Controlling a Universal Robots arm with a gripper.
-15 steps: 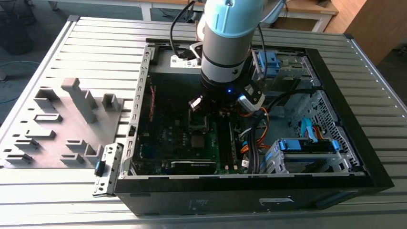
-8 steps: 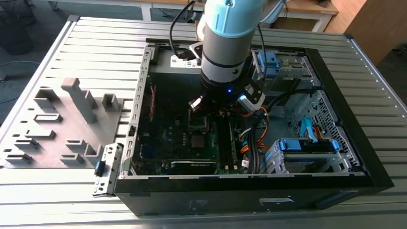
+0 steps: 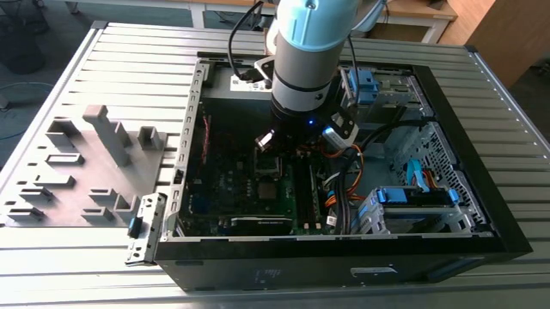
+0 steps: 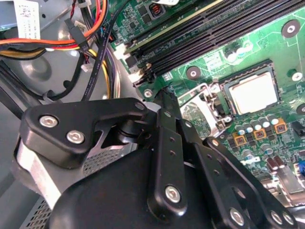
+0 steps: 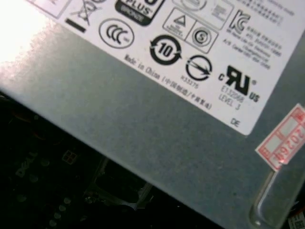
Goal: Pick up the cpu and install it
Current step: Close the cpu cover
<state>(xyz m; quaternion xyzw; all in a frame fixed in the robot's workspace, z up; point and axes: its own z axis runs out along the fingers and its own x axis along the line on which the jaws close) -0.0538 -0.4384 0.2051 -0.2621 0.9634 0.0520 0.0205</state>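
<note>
on the exterior view's left the grey tray [image 3: 73, 193] lies outside the case [image 3: 326, 248], its moulded blocks there to keep parts in fixed places for picking. no chip is visible on it. the case lies on its side with the panel off, so the board [image 3: 232, 187] faces up and can be reached from above. the arm [image 3: 305, 58] stands straight down over the middle of the board, with the gripper [image 3: 290, 147] low, just beside the socket. it is clenched, and nothing can be made out in its grasp. in the second wrist view the cpu [image 4: 251, 92] sits flat in the socket, the metal retaining frame [image 4: 200, 107] swung open beside it, so by my reading it is placed but not locked. in the first wrist view the power supply [image 5: 143, 124] is close by. on the exterior view's right stand the blue drive bays [image 3: 413, 196].
</note>
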